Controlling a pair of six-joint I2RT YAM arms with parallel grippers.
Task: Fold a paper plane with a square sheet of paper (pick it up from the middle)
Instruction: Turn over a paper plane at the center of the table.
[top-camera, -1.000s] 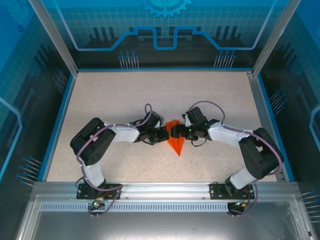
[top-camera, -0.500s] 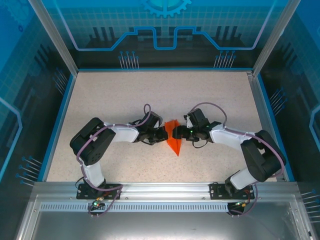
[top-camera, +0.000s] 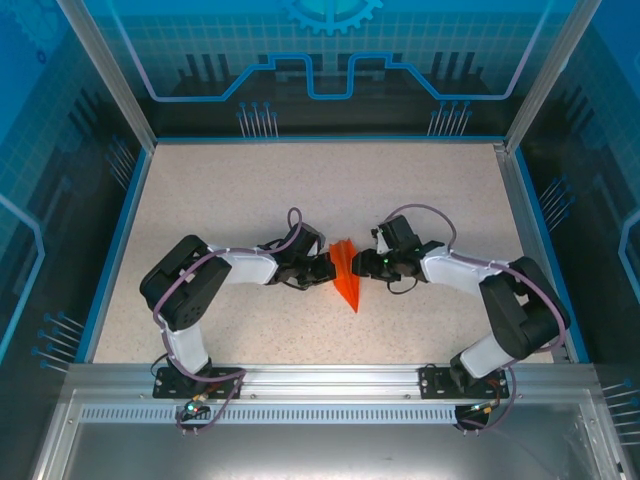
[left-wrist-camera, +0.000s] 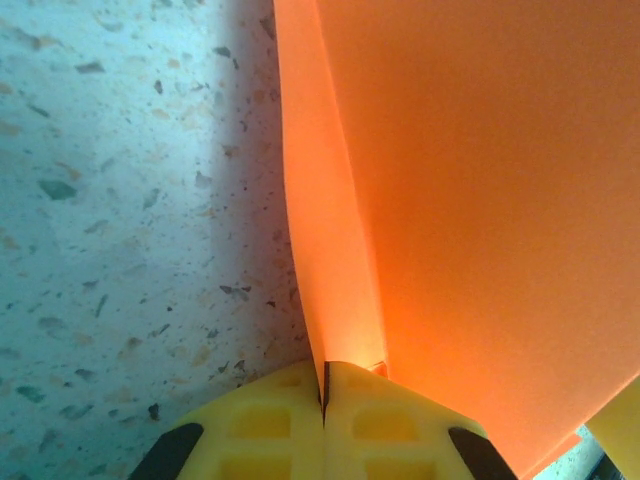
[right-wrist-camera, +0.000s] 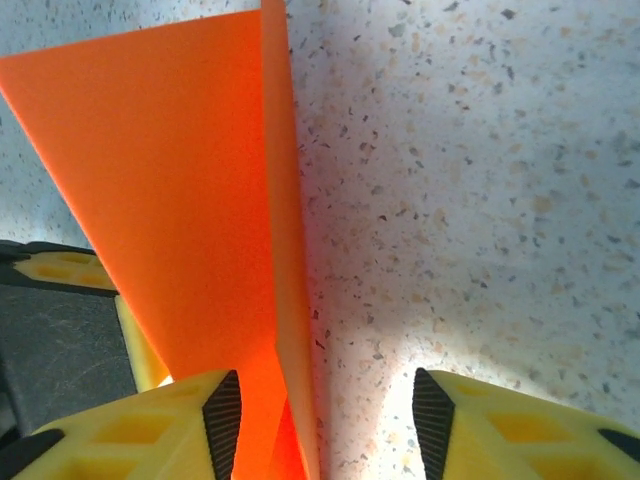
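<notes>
The orange paper plane (top-camera: 348, 277) lies mid-counter (top-camera: 220, 200), nose toward the arm bases. The left end effector (left-wrist-camera: 325, 378) pinches its fold tight from one side; the right end effector (right-wrist-camera: 328, 410), jaws partly apart, straddles the opposite edge, both arms bent inward

— What carries everything?
— A beige speckled tabletop (top-camera: 220, 200) with a blue rim.
— What rests on it?
— A pointed dart of bright orange folded paper (top-camera: 350, 285), at frame centre, tip pointing toward the bottom.

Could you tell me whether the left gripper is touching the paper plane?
Touching. The left wrist view shows the left gripper shut, pinching the paper plane at a fold.
</notes>
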